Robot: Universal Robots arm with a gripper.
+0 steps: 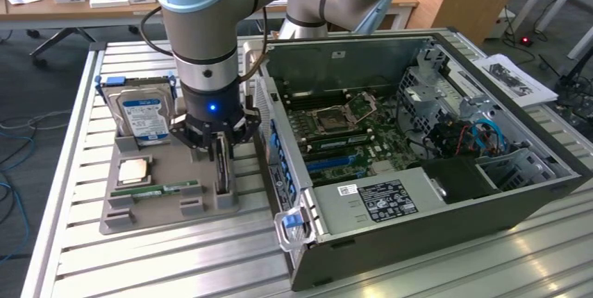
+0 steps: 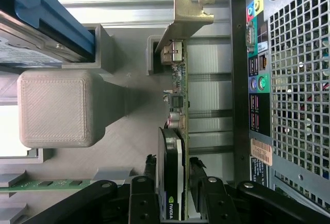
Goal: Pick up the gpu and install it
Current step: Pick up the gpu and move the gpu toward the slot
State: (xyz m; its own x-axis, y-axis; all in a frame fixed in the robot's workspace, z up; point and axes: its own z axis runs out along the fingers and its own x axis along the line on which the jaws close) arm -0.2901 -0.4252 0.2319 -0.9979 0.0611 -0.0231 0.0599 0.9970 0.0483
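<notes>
Currently the gpu (image 1: 222, 173) stands on edge in a slot of the grey tray (image 1: 153, 219), just beside the computer case (image 1: 435, 232). The gripper (image 1: 221, 146) straddles it with jaws clamped on it; a finger sits against the side facing the case.

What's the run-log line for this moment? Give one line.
stage: pick | gripper: closed, jaws gripping thin dark grey-black GPU card | card: on edge in grey plastic holder tray | install: not done
</notes>
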